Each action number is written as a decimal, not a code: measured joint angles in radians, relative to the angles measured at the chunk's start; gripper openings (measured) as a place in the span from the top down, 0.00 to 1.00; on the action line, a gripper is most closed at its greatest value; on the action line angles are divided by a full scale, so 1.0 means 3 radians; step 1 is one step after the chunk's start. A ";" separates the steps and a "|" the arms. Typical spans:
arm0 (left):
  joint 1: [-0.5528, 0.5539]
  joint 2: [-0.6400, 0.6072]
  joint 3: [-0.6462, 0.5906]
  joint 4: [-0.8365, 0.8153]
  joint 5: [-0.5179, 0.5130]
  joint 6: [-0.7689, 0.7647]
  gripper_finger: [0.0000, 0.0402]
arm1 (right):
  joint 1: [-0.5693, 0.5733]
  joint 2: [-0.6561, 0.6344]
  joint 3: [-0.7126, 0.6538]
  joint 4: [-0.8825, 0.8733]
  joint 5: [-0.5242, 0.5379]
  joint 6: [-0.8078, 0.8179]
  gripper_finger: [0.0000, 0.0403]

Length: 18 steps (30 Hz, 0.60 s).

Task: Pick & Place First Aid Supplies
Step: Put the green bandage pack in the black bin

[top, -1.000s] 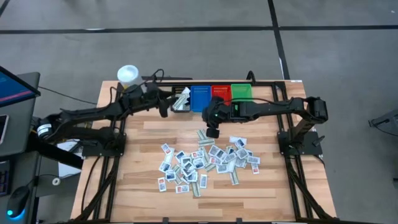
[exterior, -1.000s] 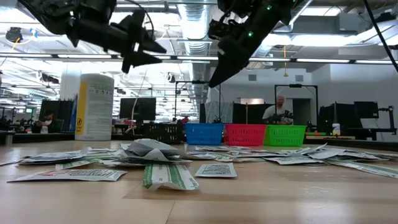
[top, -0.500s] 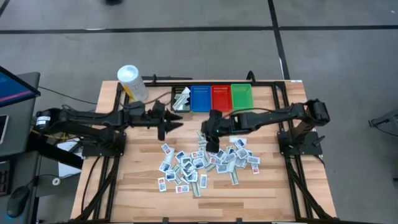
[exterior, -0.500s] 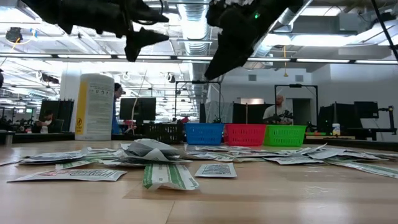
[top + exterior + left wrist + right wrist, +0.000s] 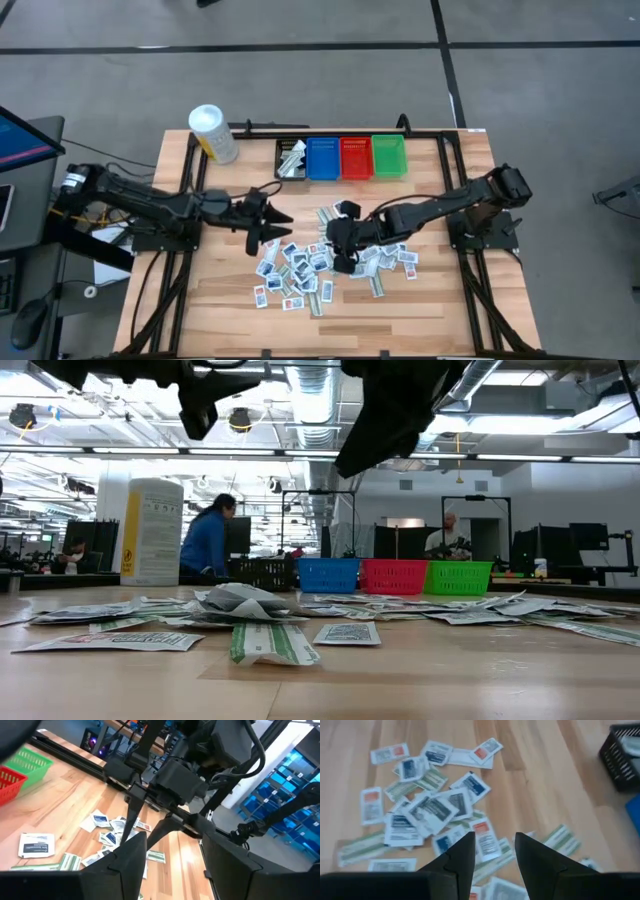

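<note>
We hover right hand [image 5: 341, 256], fingers parted, nothing held, over pile of small flat white-and-blue first aid packets [image 5: 330, 260] on wooden worktop [image 5: 440, 300]. Left hand [image 5: 272, 226] open beside pile. Next, likely: descend, pinch one packet.

High view: you're looking straight down on whole table [image 5: 220, 300]. Low view: sitting at tabletop height, facing bins [image 5: 394, 575] and room. Wrist views: right looking down close over packets [image 5: 435, 810], left looking across table. All four sharing packet pile.

Wooden table [image 5: 440, 300] (matt, planked)
</note>
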 joint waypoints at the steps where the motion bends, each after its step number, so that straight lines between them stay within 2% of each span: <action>1: -0.0026 0.0000 0.0000 0.0000 -0.0013 0.0042 0.51 | 0.0028 0.0011 -0.0001 -0.0041 0.0009 0.0080 0.67; 10: -0.0169 0.0000 0.0000 -0.0014 -0.0014 0.0239 0.51 | 0.0274 0.0054 -0.0006 -0.0238 0.0026 0.0898 0.67; 14: -0.0238 0.0000 -0.0001 -0.0027 0.0130 0.0243 0.51 | 0.0411 0.0053 -0.0006 -0.0249 0.0017 0.1148 0.67; 18: -0.0307 0.0000 -0.0001 -0.0027 0.0146 0.0221 0.51 | 0.0546 0.0050 -0.0005 -0.0482 -0.0108 0.1453 0.67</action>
